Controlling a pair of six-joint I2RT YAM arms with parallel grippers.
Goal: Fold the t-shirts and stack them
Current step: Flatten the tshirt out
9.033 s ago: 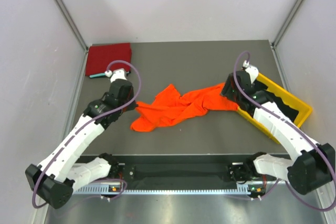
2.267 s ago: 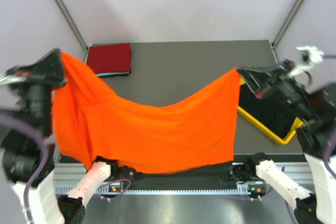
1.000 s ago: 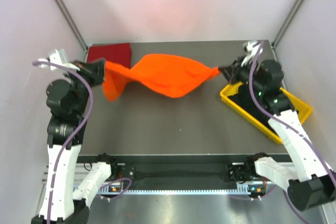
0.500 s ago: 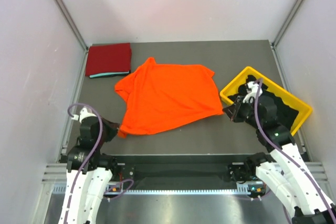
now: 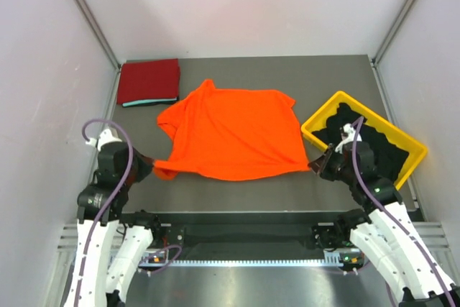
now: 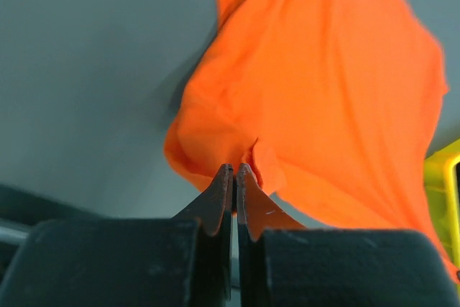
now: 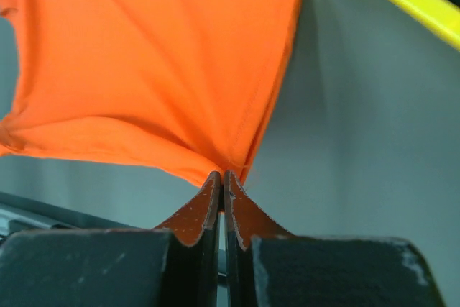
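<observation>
The bright orange t-shirt [image 5: 230,131] is spread across the middle of the table, its near edge held up off it, collar toward the back. My left gripper [image 5: 152,169] is shut on its near left hem corner [image 6: 248,159]. My right gripper [image 5: 314,165] is shut on the near right hem corner [image 7: 230,163]. A folded dark red t-shirt [image 5: 149,80] rests at the back left corner with a teal edge [image 5: 149,102] showing under it. Black t-shirts [image 5: 374,145] fill the yellow bin.
The yellow plastic bin [image 5: 315,129] stands at the right, close behind my right gripper. Grey side walls close in the table on the left and right. The rail with the arm bases [image 5: 244,236] runs along the near edge.
The orange t-shirt, held up in the air and swung back earlier, is now spread over the table with its near edge still held up. Both grippers came down and pulled its hem toward the near edge.
</observation>
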